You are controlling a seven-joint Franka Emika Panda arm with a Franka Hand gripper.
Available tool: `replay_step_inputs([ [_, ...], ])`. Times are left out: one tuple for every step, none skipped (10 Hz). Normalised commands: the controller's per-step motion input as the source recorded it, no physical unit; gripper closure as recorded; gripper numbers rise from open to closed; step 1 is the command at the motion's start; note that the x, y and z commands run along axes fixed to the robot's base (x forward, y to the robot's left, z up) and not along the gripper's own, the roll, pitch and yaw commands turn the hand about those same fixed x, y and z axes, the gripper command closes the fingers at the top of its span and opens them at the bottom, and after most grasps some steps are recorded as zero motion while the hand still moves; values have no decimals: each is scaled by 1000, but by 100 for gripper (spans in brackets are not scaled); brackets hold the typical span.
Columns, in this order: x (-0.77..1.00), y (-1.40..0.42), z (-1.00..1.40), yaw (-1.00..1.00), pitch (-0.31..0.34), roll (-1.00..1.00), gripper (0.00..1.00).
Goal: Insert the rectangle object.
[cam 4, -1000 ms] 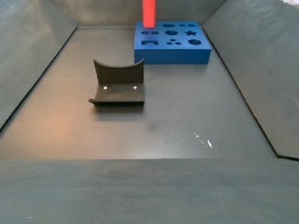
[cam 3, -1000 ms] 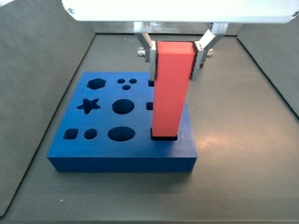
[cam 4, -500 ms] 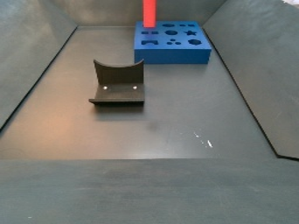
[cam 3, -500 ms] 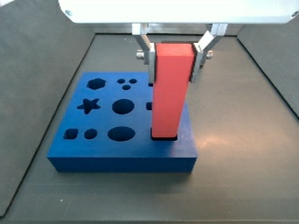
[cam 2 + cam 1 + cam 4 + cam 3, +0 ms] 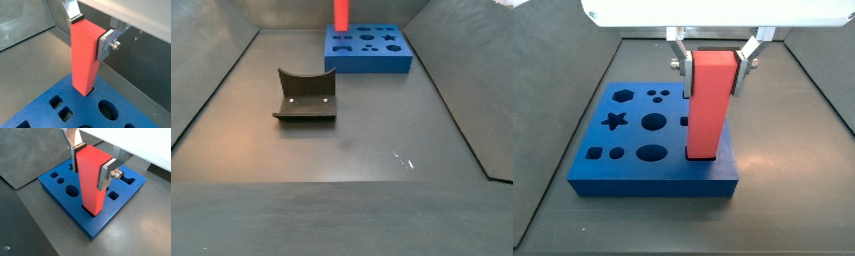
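The rectangle object (image 5: 711, 105), a long red block, stands upright with its lower end just over a hole near one edge of the blue board (image 5: 647, 176). My gripper (image 5: 712, 62) is shut on the block's upper end, one silver finger on each side. Both wrist views show the gripper (image 5: 91, 162) (image 5: 90, 32) clamping the red block (image 5: 90, 185) (image 5: 83, 62) over the blue board (image 5: 93, 230) (image 5: 77, 107). In a side view the block (image 5: 342, 12) rises from the board (image 5: 369, 62) at the far end of the floor; the gripper is out of that frame.
A dark grey block with a curved notch (image 5: 305, 97) lies on the dark floor, apart from the board. The board has several other shaped holes, among them a star (image 5: 615, 121) and circles. Grey walls line the floor's sides.
The red block's top sits slightly lower than before, and the fingers have come down with it. The board and the grey block have not moved.
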Motion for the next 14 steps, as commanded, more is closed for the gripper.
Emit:
replay_step_inputs([
  [-166, 0, 0, 51, -61, -146, 100],
  [-63, 6, 140, 0, -20, -40, 100],
  [-60, 0, 206, 0, -24, -1, 100],
  [-89, 0, 77, 0, -49, -26, 100],
  [-134, 0, 0, 0, -110, -169, 100],
  [-131, 0, -143, 0, -127, -229, 100],
  [-91, 11, -306, 0, -104, -237, 100],
  [-14, 0, -346, 0, -87, -316, 100],
  [0, 46, -389, -34, -86, -361, 100],
  [283, 91, -446, -149, 0, -279, 100],
  [314, 143, -420, -140, 10, -189, 100],
  [223, 203, -374, -89, 29, -143, 100],
  [71, 229, -417, -23, 0, -143, 100],
  [11, 186, -529, 0, 0, -136, 100],
])
